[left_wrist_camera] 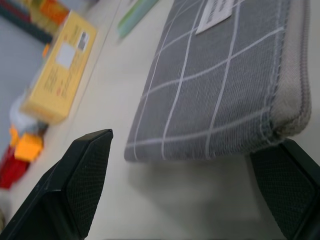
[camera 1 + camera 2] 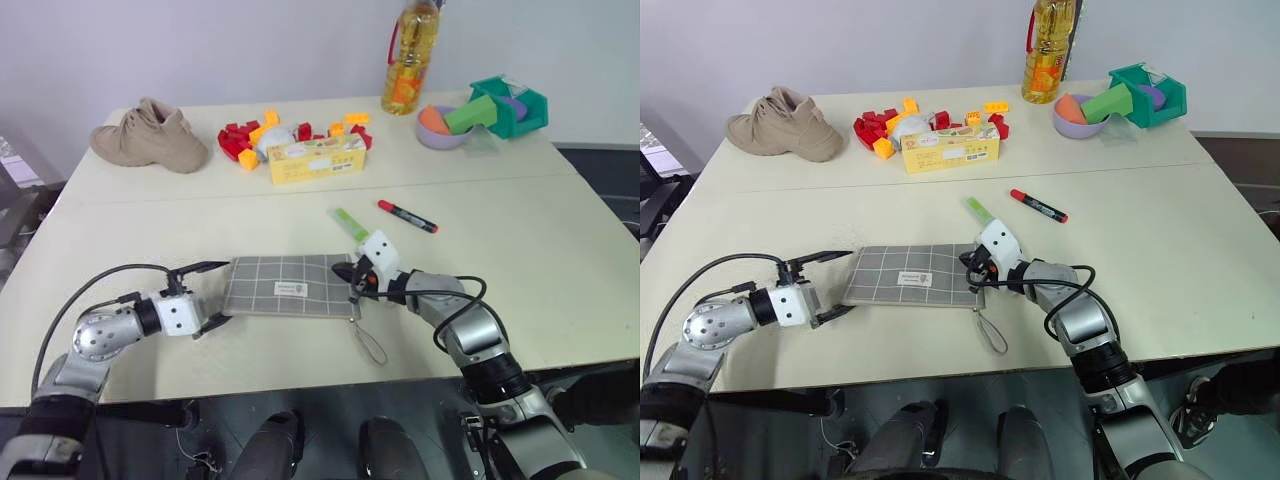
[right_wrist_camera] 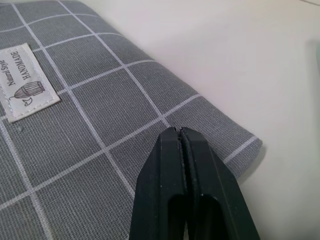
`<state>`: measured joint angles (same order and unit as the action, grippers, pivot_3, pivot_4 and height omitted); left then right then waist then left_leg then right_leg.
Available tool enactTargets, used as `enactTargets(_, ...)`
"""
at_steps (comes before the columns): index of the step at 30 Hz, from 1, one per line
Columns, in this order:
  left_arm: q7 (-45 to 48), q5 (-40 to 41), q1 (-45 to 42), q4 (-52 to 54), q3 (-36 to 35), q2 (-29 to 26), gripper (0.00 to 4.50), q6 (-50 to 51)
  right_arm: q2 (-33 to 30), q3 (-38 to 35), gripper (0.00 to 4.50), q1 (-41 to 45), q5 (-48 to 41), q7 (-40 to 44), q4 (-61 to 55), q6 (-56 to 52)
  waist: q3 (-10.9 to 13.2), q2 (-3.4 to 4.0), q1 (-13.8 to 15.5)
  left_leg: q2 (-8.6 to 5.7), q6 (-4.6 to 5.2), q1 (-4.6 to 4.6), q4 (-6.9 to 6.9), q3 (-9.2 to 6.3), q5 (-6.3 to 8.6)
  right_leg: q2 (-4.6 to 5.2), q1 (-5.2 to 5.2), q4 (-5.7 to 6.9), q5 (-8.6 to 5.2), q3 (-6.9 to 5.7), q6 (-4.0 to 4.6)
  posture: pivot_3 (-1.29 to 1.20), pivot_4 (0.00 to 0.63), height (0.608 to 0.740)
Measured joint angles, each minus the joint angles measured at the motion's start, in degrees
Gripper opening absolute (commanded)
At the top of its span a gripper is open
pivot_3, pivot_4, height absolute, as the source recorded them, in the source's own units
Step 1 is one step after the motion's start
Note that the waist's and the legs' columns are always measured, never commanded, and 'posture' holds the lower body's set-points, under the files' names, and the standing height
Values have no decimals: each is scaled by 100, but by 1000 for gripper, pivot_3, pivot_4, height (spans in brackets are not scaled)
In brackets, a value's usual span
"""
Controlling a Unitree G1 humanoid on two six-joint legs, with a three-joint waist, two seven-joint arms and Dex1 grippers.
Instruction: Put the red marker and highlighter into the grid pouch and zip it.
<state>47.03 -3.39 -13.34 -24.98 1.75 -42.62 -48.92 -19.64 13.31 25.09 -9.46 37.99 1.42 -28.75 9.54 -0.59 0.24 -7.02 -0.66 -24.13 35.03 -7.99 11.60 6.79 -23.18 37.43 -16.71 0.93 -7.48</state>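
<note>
The grid pouch (image 2: 288, 287) lies near the table's front edge with its left end raised, its white label facing up and its grey zipper loop (image 2: 369, 342) trailing off the right end. My left gripper (image 2: 211, 295) is open, its two fingers (image 1: 80, 175) standing on either side of the pouch's left end without touching it. My right gripper (image 2: 354, 282) is shut, with its tips (image 3: 178, 131) resting over the fabric at the pouch's right end; nothing shows between them. The highlighter (image 2: 350, 225) lies just behind that gripper. The red marker (image 2: 407, 216) lies to its right on the bare table.
A tan shoe (image 2: 150, 135) sits at the back left. A yellow box (image 2: 316, 158) lies amid red and yellow blocks (image 2: 240, 138) at the back middle. An oil bottle (image 2: 410, 55), a bowl (image 2: 442, 135) and a teal bin (image 2: 515, 105) with a green block (image 2: 470, 113) stand back right.
</note>
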Motion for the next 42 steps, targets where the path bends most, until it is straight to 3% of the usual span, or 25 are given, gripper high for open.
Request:
enactTargets(4, 116, -146, -681, -794, 405, 15, 4500, -865, 17, 16, 96, -11, 33, 0, -16, -4, 0, -1, -1, -2, 1, 0, 2, 0, -1, 0, 0, 2, 0, 0, -1, 0, 150, 740)
enactTargets(5, 138, -187, -849, -1003, 490, 23, 4242, -1062, 29, 19, 23, -15, 37, -1, -22, -7, 0, -1, -5, -2, 1, 0, 2, 0, -1, 0, -1, 4, 0, 0, -1, 0, 150, 740)
enactTargets(9, 154, -252, -1267, -1683, 770, 118, 2653, -1596, 60, 59, 0, -34, 53, -24, -92, -49, 0, -1, -56, -3, 1, 0, 2, 0, -1, -1, 0, 7, 0, 0, -2, 0, 150, 740)
enactTargets(13, 286, -84, -1449, -1937, 990, 207, 570, -1888, 61, 79, 0, -70, 91, -69, -175, -86, 0, -1, -111, -2, 1, -1, 1, -1, -2, -1, -1, 11, 0, 0, -3, 0, 150, 740)
enactTargets(15, 338, 42, -1445, -1945, 1036, 209, 62, -1885, 63, 79, 0, -76, 97, -94, -183, -85, 0, -1, -119, -2, 1, -1, 2, -1, -2, -1, -1, 13, 0, 0, -3, 0, 150, 740)
enactTargets(19, 588, 644, -1167, -1639, 1048, 222, 62, -1303, 109, 57, 0, -76, 95, -196, -184, -65, 0, -1, -136, -2, 1, -1, 3, -1, -2, -1, -1, 17, -1, 2, -3, 0, 150, 740)
enactTargets(23, 537, 1195, -501, -578, 898, 230, 62, 129, 71, -232, 0, 15, 62, -287, -181, 46, 0, 0, -150, -1, 1, -2, 3, -1, -3, -2, -1, 27, -1, 8, -4, 0, 150, 740)
enactTargets(26, 131, 1481, 28, 378, 594, 266, 0, 1292, -79, -598, 858, 233, -96, -263, -191, 49, 1, 0, -142, -1, -2, -3, 4, 0, -4, -4, -2, 36, -1, 13, -3, 0, 150, 740)
enactTargets(33, -1513, 1758, 984, 2287, -339, 924, 0, 3386, -631, -1313, 4316, 508, -425, 15, -234, 28, 2, 0, -104, -1, -2, -3, 6, 3, -4, -2, 4, 36, -2, 15, -3, 0, 150, 740)
enactTargets(38, -2224, 1449, 1098, 2927, -355, 1490, 0, 3982, -569, -1379, 4316, 510, -643, 120, -236, -88, 2, 0, -98, -1, -4, -4, 8, 5, -5, -2, 7, 36, -2, 15, -3, 0, 150, 740)
enactTargets(42, -2443, 1113, 1021, 2972, -183, 1842, 0, 4106, -140, -1094, 4316, 512, -639, -42, -243, -122, 1, 0, -110, 0, -7, -4, 5, 5, -7, -2, 4, 39, -2, 15, -3, 0, 150, 740)
